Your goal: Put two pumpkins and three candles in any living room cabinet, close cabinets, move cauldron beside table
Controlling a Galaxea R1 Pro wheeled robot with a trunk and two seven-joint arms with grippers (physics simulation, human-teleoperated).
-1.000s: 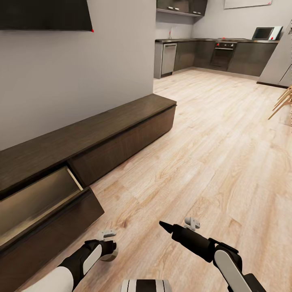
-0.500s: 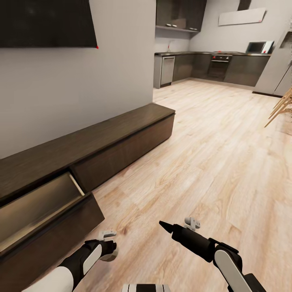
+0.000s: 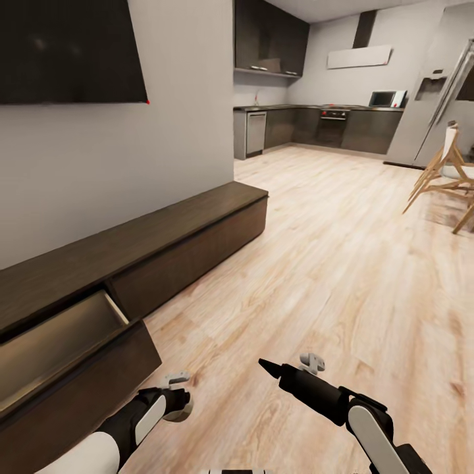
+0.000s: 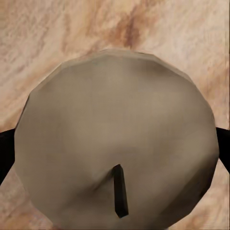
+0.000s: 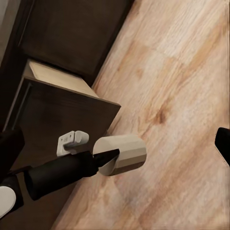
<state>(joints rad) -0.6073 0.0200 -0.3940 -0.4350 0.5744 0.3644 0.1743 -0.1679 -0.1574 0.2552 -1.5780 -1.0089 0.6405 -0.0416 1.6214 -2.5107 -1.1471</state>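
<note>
My left gripper (image 3: 176, 403) is shut on a stubby grey-brown candle (image 3: 179, 413), held low over the wood floor just in front of the cabinet (image 3: 164, 243). In the left wrist view the candle (image 4: 115, 110) is seen end-on, with its dark wick and a black finger at each side. From the right wrist view the candle (image 5: 125, 153) lies on its side in the left gripper (image 5: 103, 160), beside the cabinet's pulled-out drawer (image 5: 62, 96). That drawer (image 3: 52, 342) has a tan interior with nothing visible in it. My right gripper (image 3: 266, 365) hangs open over bare floor, holding nothing.
A dark screen (image 3: 66, 52) hangs on the grey wall above the cabinet. Wood floor (image 3: 329, 263) runs back to a kitchen (image 3: 316, 125) with dark units. A tall fridge (image 3: 438, 99) and wooden chairs (image 3: 444, 168) stand at the far right.
The whole picture has shifted: the camera has tilted up and turned right, bringing the chairs and fridge into view. Both arms hold the same pose, with the candle still gripped.
</note>
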